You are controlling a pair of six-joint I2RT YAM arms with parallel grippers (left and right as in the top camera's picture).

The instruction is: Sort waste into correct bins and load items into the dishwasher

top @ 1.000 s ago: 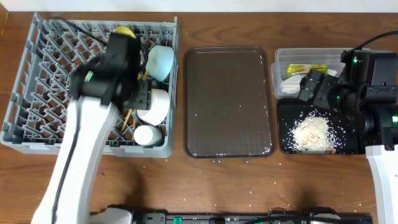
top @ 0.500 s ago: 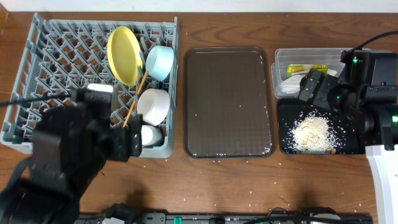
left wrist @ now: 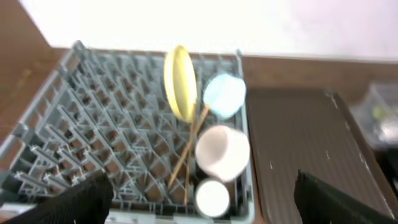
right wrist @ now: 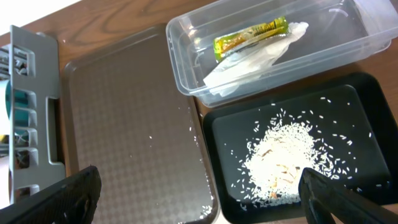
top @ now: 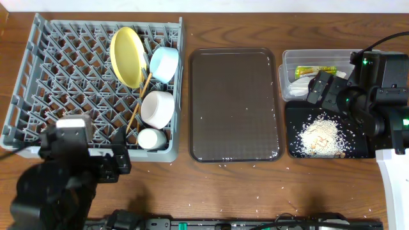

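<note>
In the grey dish rack (top: 38, 76): yellow plate (top: 126, 56) on edge, light blue bowl (top: 164, 64), white bowl (top: 158, 108), white cup (top: 152, 138), chopsticks (top: 137, 105). In the clear tub (top: 285, 61), snack wrapper (top: 315, 70) and napkin (right wrist: 249, 62); on the black tray (top: 294, 150), rice (top: 319, 135). Left gripper (left wrist: 205, 190), right gripper (right wrist: 199, 193): spread wide, empty. Could leave stray grains (right wrist: 151, 138) on the brown serving tray (top: 234, 105), or knock chopsticks through the lattice

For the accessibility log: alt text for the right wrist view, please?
A clear tub holds a yellow-green wrapper and white napkin; below it a black tray holds a pile of rice scraps. A brown serving tray lies beside them, open fingers at the bottom corners.
</note>
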